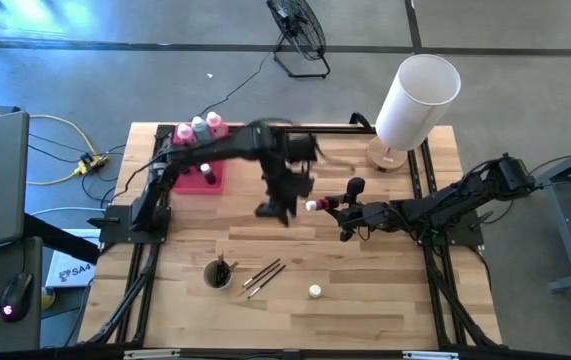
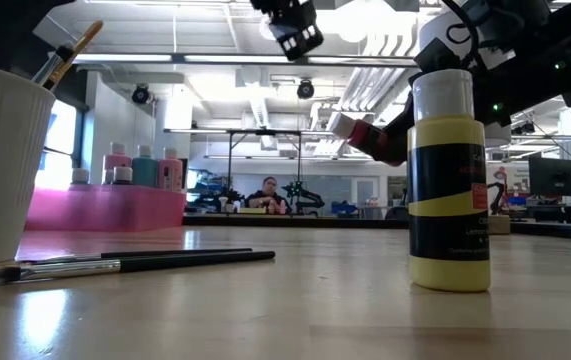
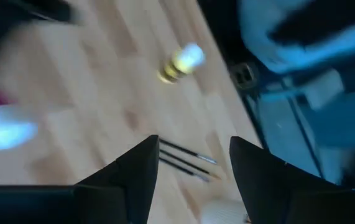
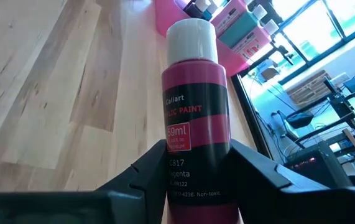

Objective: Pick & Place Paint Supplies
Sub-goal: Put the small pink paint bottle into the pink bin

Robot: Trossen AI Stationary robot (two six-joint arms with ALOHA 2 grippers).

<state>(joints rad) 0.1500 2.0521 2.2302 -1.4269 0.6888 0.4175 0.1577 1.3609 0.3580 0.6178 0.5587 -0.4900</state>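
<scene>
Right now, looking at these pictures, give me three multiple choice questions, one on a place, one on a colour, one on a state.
1. Where do the loose brushes lie?
A in the pink tray
B on the table beside the cup
C under the lampshade

2. What colour is the bottle standing alone at the table's near edge?
A yellow
B teal
C white

3. What is the right gripper doing?
A hanging empty
B holding a brush
C holding a magenta bottle

Answers: B, they lie right of the cup; A, the yellow bottle; C, the magenta bottle sits between its fingers.
</scene>
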